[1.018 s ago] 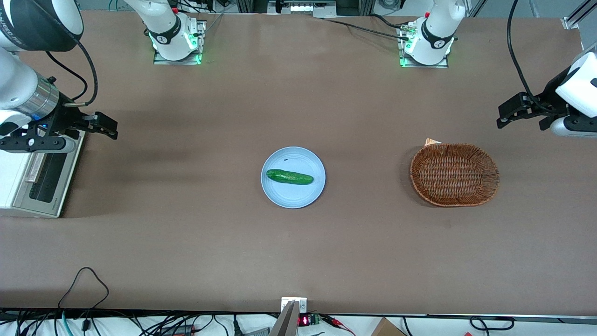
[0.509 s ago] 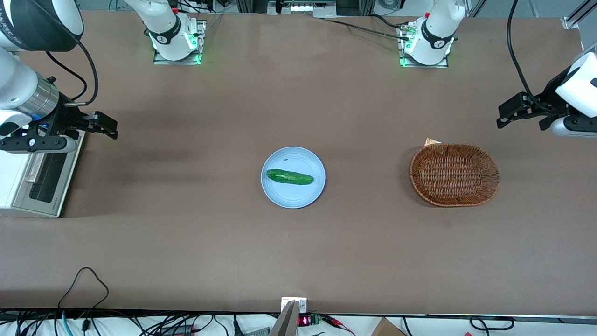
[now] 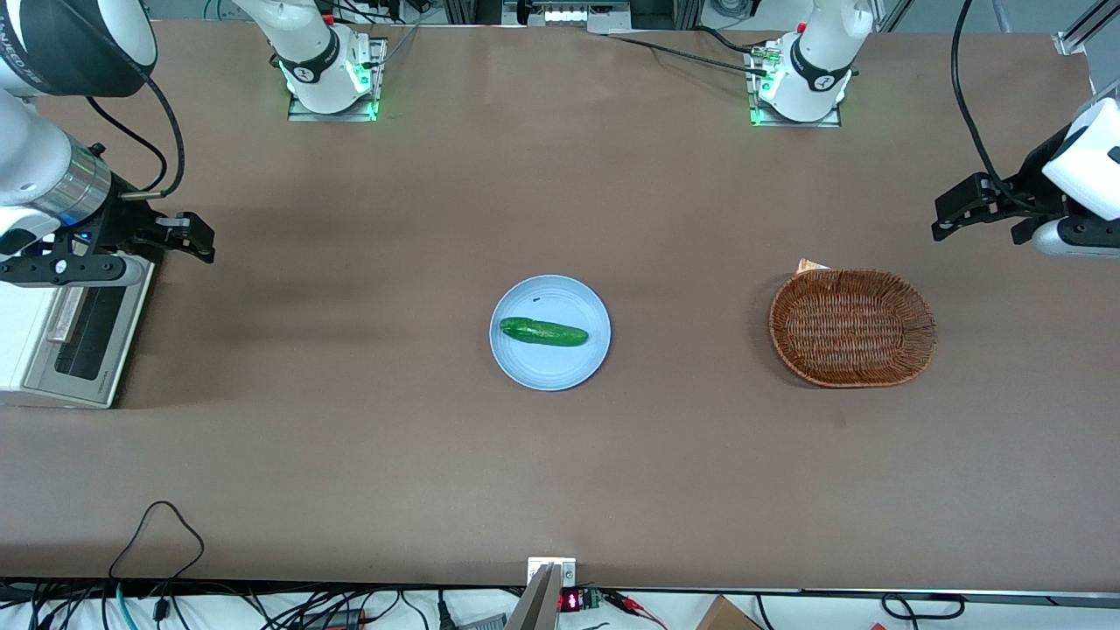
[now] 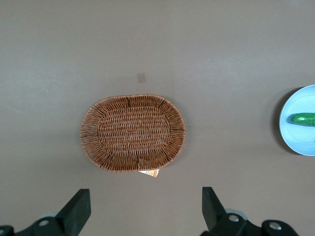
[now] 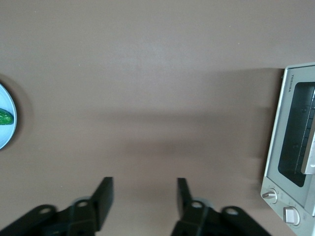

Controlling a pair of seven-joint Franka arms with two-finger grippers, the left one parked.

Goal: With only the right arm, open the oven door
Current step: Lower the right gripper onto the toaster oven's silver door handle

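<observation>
Oven door point(image 3: 83, 332) is sitting shut on the front of the white oven point(image 3: 17, 341), its dark glass window and silver bar handle point(image 3: 63, 315) facing up toward the front camera. That oven is standing at the working arm's end of the brown desk point(image 3: 560, 455). In the right wrist view the door point(image 5: 294, 132) is showing small dark lettering on its silver frame, with two knobs point(image 5: 269, 195) on the silver panel beside it.

Jaws of the right arm point(image 3: 35, 175), the black gripper point(image 3: 199, 237), are hanging released above the desk, just past the oven's edge toward the middle of the desk, and touching nothing. From the wrist camera the two black fingers point(image 5: 104, 196) are standing apart with bare desk between them, and the oven is lying off to one side of them, clearly apart.

A pale blue plate point(image 3: 525, 367) is resting near the middle of the desk with a green cucumber point(image 3: 542, 332) lying across it. An oval wicker basket point(image 3: 852, 327) is sitting toward the parked arm's end, and a small paper tag point(image 3: 810, 265) is peeking from under its rim.
</observation>
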